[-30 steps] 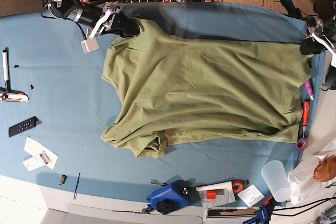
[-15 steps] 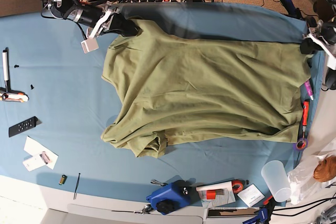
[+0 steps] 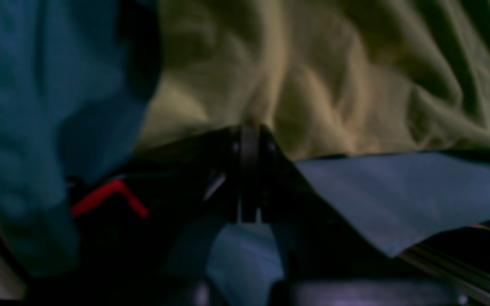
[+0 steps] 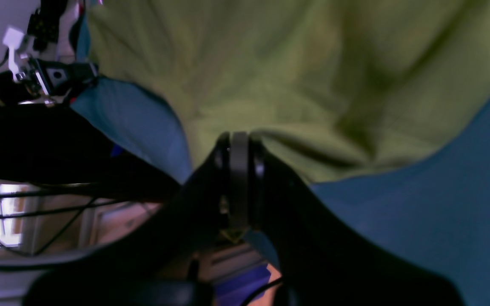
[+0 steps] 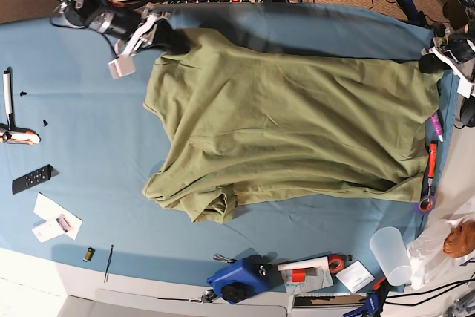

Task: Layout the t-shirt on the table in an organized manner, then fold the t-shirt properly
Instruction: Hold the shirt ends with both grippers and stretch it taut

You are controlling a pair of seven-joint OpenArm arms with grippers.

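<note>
Both grippers apparently clamping t-shirt corners

olive t-shirt spread on blue table

A: Where does the t-shirt lie?

B: Spread across the middle of the worktop, reaching nearly to its right edge in the base view. The right pincer sits at its upper left corner, the left pincer at its upper right corner, both at the cloth's edge.

A: And around it?

B: Left of the shirt, well apart: a pen, below it a remote, then a paper slip. Along the near edge, below the shirt, a tool and, to its right, a roll of tape. A plastic cup stands at the lower right, off the shirt. A screwdriver lies just right of the shirt.
</note>
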